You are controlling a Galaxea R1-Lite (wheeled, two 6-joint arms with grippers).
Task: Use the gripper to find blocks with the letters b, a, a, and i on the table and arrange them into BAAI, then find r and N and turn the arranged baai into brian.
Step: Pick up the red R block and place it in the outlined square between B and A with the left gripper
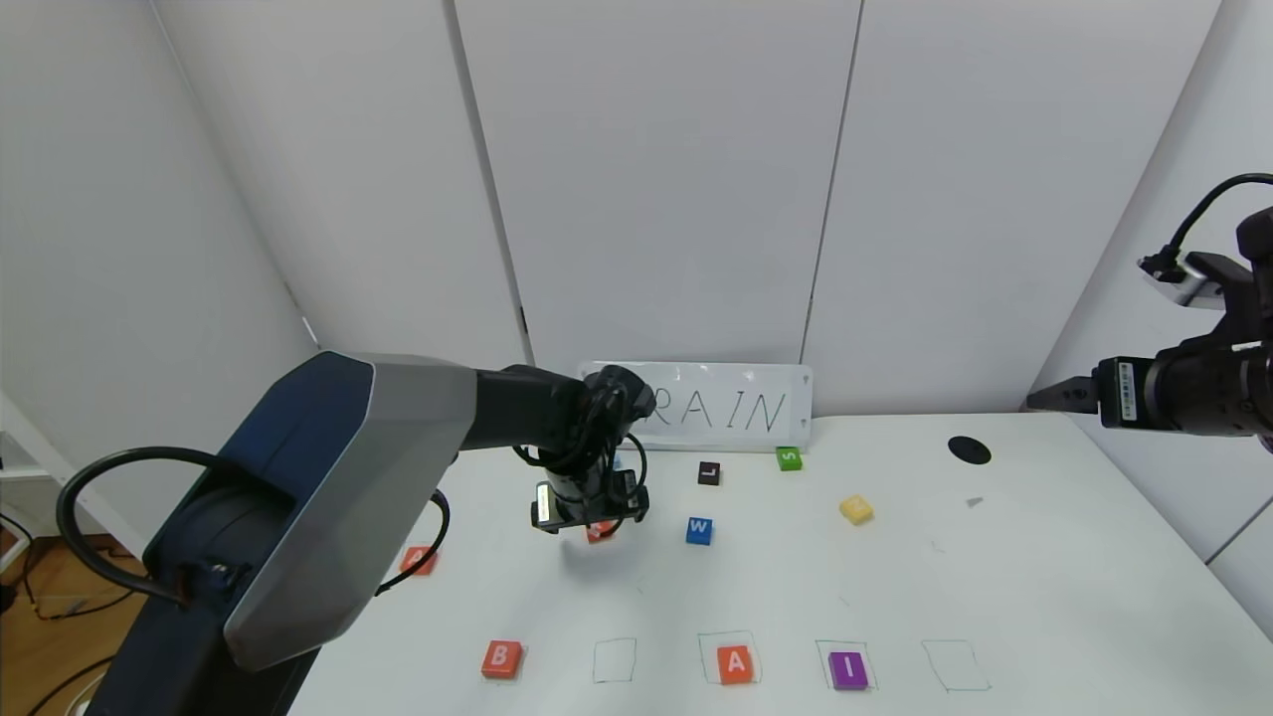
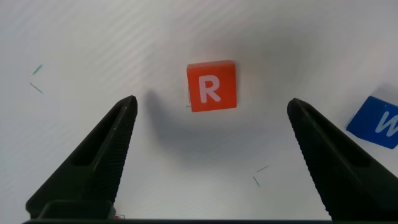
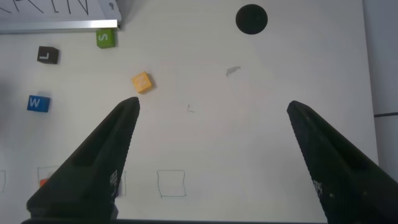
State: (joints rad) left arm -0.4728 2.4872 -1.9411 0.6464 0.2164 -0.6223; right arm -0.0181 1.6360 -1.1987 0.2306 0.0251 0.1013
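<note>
White walls all around, and a big white desk in front with a black round hole near the far right side. A white board with letters drawn on it, leaning on the wall at the back of the desk.

Near the front edge, a row of thin drawn squares. From left to right in that row: an orange B block, one bare square, an orange A block inside its square, a purple I block inside its square, and one more bare square. A second orange block off to the left, partly hidden by the arm.

The R tile: small, flat, orange, with a white R on top. Lay flat on the desk in the middle, just left of the blue W tile.

Left gripper hung right over the R tile, fingers spread wide, not touching it.

The N tile: pale yellow, farther right, alone. Black L tile and green S tile near the board.

Right gripper held high at the right side, fingers spread wide, holding nothing.
</note>
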